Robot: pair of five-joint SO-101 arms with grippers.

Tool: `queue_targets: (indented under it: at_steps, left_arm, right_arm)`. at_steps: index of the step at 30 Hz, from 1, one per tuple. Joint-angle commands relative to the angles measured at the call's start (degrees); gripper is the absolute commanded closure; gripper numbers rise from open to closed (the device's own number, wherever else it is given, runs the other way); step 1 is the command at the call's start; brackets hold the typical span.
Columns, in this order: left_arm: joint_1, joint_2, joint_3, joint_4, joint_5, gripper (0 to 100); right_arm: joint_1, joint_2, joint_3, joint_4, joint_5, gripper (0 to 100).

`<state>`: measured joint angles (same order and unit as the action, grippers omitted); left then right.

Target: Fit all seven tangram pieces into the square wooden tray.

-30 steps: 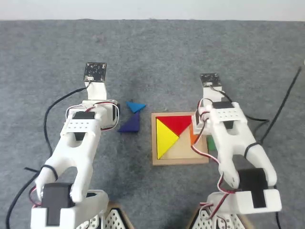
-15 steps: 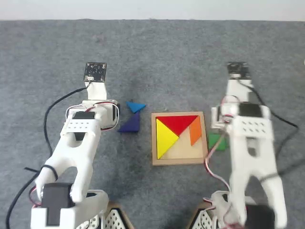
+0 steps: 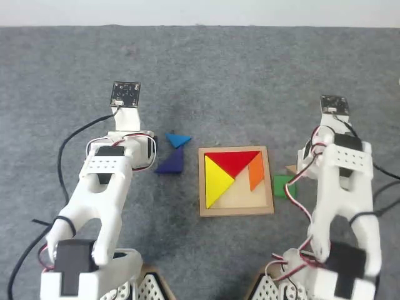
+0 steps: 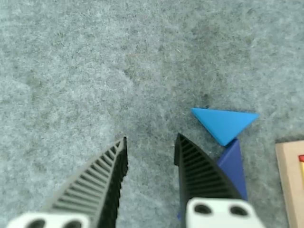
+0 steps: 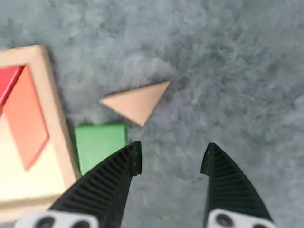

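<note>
1. The right gripper, fingers apart and empty, hangs by the green square, which lies just beside the right edge of the tray; a grab could shove the tray.
2. The left gripper, fingers apart, risks catching the light-blue triangle and the dark-blue triangle together.

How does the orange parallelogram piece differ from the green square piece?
The orange parallelogram piece is seated inside the square wooden tray, beside the red triangle; the green square piece lies outside it on the grey mat, by the tray's right wall. The orange piece is slanted, the green one right-angled. Both lie flat, unheld.
</note>
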<state>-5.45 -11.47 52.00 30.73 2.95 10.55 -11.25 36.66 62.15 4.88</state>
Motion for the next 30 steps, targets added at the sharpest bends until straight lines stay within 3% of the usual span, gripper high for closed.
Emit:
queue_targets:
  at_steps: [1, 8, 22, 30]
  left_arm:
    - [0.26, -2.55, -0.57, -1.49, -0.70, 84]
    - [0.26, -2.55, -0.66, -1.49, -0.70, 84]
    - [0.26, -2.55, -0.66, -1.41, -0.70, 84]
    - [0.35, -2.55, -0.66, -1.41, -0.70, 84]
  right_arm:
    - [-2.86, 2.77, -4.13, -3.12, -7.56, 77.2]
    - [-4.79, 8.92, -6.59, -3.56, -20.75, 77.2]
    - [-4.44, 19.65, -14.95, -4.35, -22.86, 77.2]
    - [-4.88, 19.74, -15.74, -3.82, -37.80, 77.2]
